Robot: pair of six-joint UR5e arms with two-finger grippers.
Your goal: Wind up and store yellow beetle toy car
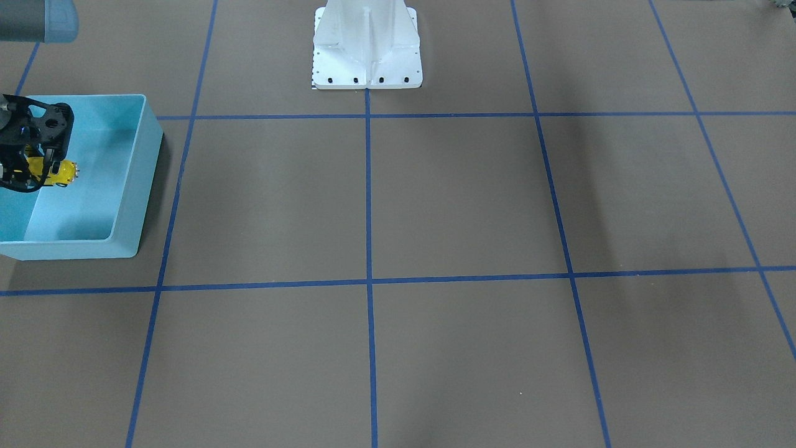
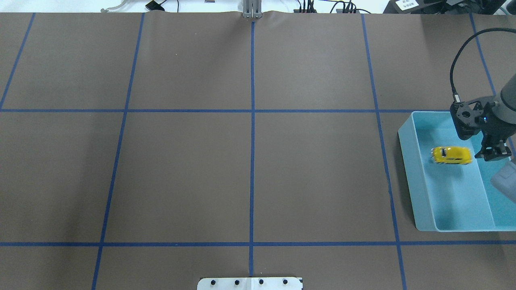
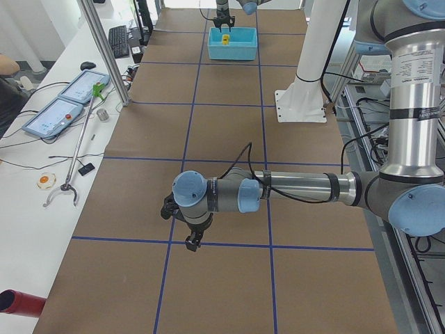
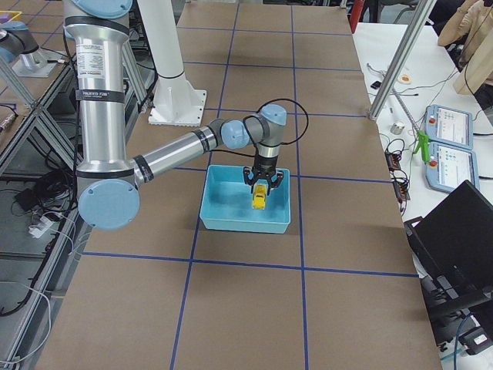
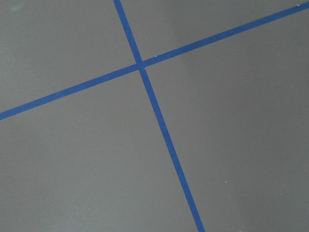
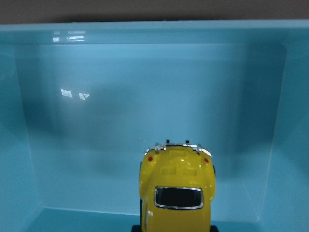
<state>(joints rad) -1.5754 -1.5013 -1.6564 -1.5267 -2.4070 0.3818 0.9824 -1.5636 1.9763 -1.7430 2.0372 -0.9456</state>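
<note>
Right black two-finger gripper (image 2: 494, 155) reaching down over the light-blue plastic bin (image 2: 415, 177) at the table's far right, fingers releasing one tiny glossy yellow beetle toy car (image 2: 451, 155) just above the bin floor. Left gripper (image 3: 182, 224) low over brown table (image 2: 250, 161); wide open. One bin, one car.

Even, bright overhead light; soft shadows on table (image 1: 472, 199); glare spots on bin wall (image 6: 72, 92); car (image 2: 451, 155) slightly motion-blurred.

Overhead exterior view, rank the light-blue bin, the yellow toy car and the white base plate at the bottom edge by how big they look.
1. light-blue bin
2. white base plate, though the frame cuts it off
3. yellow toy car
</note>
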